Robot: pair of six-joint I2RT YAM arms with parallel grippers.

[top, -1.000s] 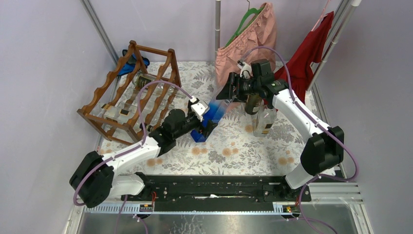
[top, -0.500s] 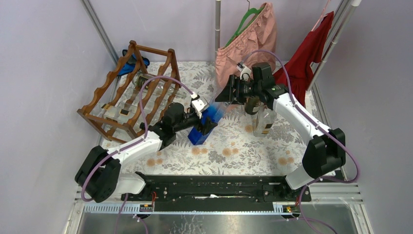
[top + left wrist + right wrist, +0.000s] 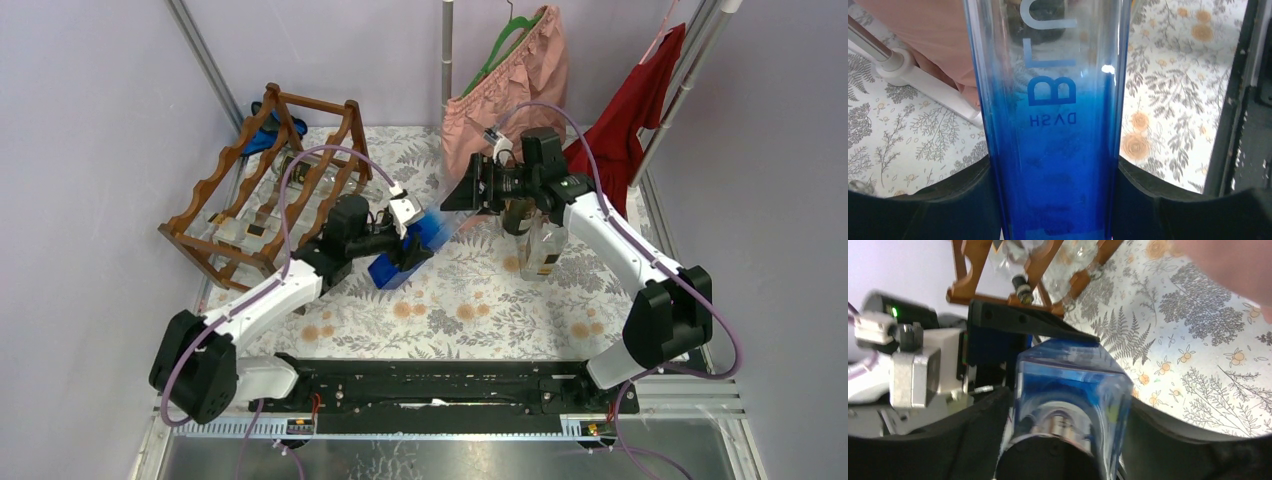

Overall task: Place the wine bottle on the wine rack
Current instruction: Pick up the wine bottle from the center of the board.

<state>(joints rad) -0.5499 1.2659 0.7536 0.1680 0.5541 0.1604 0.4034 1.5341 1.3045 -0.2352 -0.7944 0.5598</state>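
A square blue glass wine bottle (image 3: pixel 412 247) hangs tilted over the middle of the table, held at its lower end. My left gripper (image 3: pixel 398 256) is shut on its dark blue lower part (image 3: pixel 1053 165). My right gripper (image 3: pixel 458 196) is opening around its clear upper end, whose shoulder and dark cap fill the right wrist view (image 3: pixel 1073 385). The wine rack (image 3: pixel 262 195), reddish-brown wood with wavy rails, stands at the far left, left of the bottle. It also shows in the right wrist view (image 3: pixel 1040 267).
Several bottles lie in the rack (image 3: pixel 245 228). A brown bottle (image 3: pixel 519 212) and a clear bottle (image 3: pixel 541 247) stand under my right arm. Pink (image 3: pixel 505 75) and red (image 3: pixel 640 110) garments hang from poles at the back. A blue object (image 3: pixel 262 137) lies behind the rack.
My left arm has swung left toward the rack, carrying the bottle's base left and tilting the bottle more. My right gripper has opened wider at the bottle's top.
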